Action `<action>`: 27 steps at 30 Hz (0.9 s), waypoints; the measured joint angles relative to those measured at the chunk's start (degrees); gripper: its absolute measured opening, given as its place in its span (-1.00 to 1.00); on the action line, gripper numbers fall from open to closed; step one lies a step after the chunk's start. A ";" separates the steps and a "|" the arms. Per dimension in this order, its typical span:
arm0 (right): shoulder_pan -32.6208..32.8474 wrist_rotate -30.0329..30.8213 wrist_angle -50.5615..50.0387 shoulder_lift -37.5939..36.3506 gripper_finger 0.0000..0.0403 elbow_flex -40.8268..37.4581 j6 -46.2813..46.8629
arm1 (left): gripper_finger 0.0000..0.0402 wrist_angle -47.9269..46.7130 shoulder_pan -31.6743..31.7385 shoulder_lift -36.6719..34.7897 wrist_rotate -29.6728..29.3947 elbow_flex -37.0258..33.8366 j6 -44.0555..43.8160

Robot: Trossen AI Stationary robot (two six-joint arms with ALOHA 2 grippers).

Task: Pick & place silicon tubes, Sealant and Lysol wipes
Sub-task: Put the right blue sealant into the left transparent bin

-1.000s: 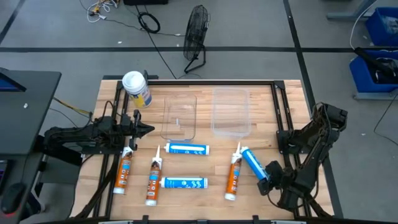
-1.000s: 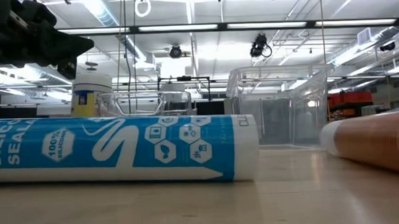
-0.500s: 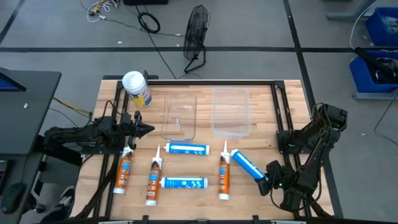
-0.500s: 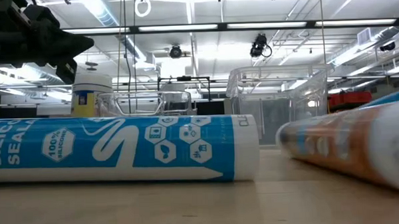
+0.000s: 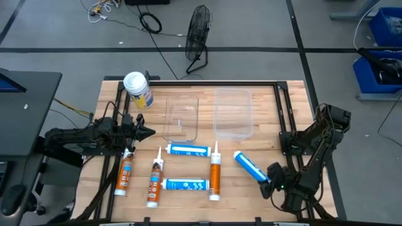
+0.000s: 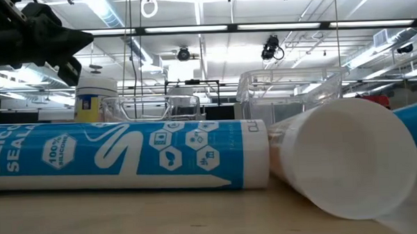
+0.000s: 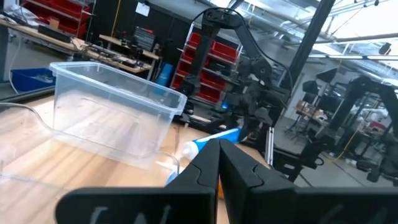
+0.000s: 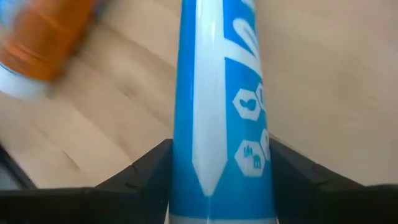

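The right gripper (image 5: 269, 177) clamps a blue silicone tube (image 5: 250, 166) at the table's (image 5: 264, 201) right front. The left gripper (image 5: 149, 132), jaws closed and empty, hovers beside the shallow clear tray (image 5: 182, 116). The Lysol wipes (image 5: 138, 90) stand at the back left corner.

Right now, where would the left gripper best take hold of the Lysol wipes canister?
Probably around the yellow-and-blue body of the Lysol wipes canister, below its white domed lid, coming in level from the side. It stands upright at the table's far left corner; the dome offers fingers little flat surface. The left gripper sits nearby, shut.
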 joint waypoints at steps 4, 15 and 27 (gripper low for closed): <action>-2.76 -6.07 0.50 0.04 0.05 0.00 -5.44 | -0.94 0.00 0.00 0.00 -0.08 0.02 0.36; -10.47 -16.88 0.05 0.07 0.32 -0.07 -13.13 | -0.94 -0.06 0.00 0.00 -0.08 0.02 0.75; -21.33 -15.73 -0.64 -0.13 0.31 -0.07 -25.83 | -0.94 -0.15 0.00 0.00 -0.13 0.00 2.09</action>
